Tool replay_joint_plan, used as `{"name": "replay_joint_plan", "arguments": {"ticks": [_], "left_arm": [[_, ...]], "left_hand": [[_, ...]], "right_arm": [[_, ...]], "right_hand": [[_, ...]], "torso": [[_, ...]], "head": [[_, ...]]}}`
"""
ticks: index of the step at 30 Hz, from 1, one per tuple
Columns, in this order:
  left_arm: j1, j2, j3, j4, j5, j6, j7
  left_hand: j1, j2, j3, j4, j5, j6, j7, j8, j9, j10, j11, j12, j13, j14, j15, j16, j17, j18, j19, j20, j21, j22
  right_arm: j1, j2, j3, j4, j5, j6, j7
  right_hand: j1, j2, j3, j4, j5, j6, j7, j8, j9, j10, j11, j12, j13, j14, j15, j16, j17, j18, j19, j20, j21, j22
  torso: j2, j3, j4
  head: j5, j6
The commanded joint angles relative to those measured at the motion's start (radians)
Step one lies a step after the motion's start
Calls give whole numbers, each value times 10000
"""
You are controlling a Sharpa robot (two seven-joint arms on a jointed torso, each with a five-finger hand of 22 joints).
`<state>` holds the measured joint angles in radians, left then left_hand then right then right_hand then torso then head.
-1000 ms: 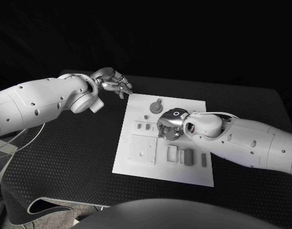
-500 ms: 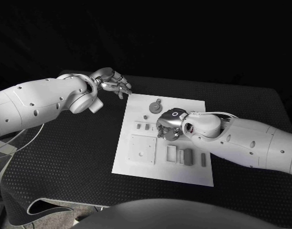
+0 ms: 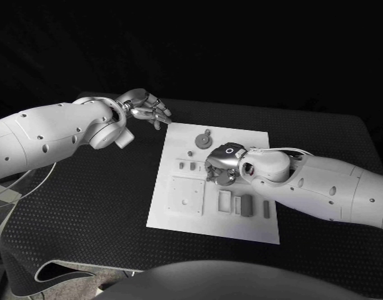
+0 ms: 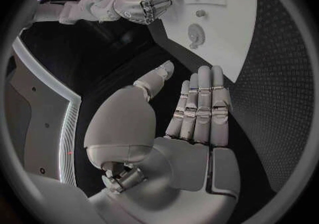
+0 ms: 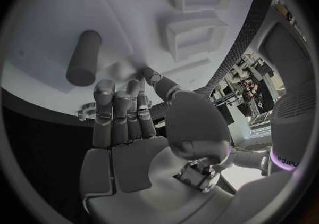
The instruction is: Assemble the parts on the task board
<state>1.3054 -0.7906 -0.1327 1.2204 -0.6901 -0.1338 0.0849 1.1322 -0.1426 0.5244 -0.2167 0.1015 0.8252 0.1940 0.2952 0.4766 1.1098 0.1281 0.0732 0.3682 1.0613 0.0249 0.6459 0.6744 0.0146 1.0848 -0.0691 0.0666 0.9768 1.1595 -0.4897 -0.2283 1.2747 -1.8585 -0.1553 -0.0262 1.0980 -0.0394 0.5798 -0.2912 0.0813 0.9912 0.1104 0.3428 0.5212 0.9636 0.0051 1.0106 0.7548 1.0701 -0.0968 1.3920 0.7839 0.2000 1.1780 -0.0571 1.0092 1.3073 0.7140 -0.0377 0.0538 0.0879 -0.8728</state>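
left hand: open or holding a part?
Open. The left hand hovers off the task board's far corner, fingers extended side by side, thumb apart, nothing between them.

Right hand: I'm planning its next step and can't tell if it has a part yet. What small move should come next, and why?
Probably a short descent with the fingers closing. The right hand hovers over the middle of the task board, fingers curled downward with nothing visibly held, and small grey parts lie just beside it. The left hand stays open off the board's far corner, so it isn't in the way.
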Motion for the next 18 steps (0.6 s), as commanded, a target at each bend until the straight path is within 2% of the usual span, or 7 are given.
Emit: {"name": "replay_joint_plan", "arguments": {"ticks": [1,13,18], "left_arm": [[12,7,5,21,-59,92,80],[12,21,4,15,-71,89,83],[12,28,4,22,-73,91,87]], "left_hand": [[60,24,20,-11,18,-61,-11,65,-13,-44,30,-22,14,54,20,-61,15,27,53,-24,39,-15],[100,19,23,-46,17,-65,-9,69,-18,-44,32,-22,18,62,21,-79,39,23,54,-21,41,-16],[98,21,21,-45,16,-65,-8,70,-19,-44,33,-22,19,63,22,-82,43,23,56,-20,41,-16]], "right_arm": [[-219,-72,-182,-141,-222,955,-179],[-218,-108,-182,-134,-222,1184,-377],[-219,-70,-182,-158,-271,1297,-485]], "right_hand": [[-9,42,-87,20,32,93,-7,36,-21,90,-8,39,-30,109,-10,33,12,618,88,21,52,214],[-258,-42,-141,38,42,97,-16,5,-30,157,-19,-32,-93,177,-21,-39,1,618,107,47,61,192],[-205,-314,-108,3,42,8,24,-76,-62,113,15,-119,-148,139,2,-122,5,618,47,40,13,176]], "torso": [[-2,1,-6],[1,1,-8],[4,1,-5]], "head": [[-13,2],[-81,2],[-92,2]]}}
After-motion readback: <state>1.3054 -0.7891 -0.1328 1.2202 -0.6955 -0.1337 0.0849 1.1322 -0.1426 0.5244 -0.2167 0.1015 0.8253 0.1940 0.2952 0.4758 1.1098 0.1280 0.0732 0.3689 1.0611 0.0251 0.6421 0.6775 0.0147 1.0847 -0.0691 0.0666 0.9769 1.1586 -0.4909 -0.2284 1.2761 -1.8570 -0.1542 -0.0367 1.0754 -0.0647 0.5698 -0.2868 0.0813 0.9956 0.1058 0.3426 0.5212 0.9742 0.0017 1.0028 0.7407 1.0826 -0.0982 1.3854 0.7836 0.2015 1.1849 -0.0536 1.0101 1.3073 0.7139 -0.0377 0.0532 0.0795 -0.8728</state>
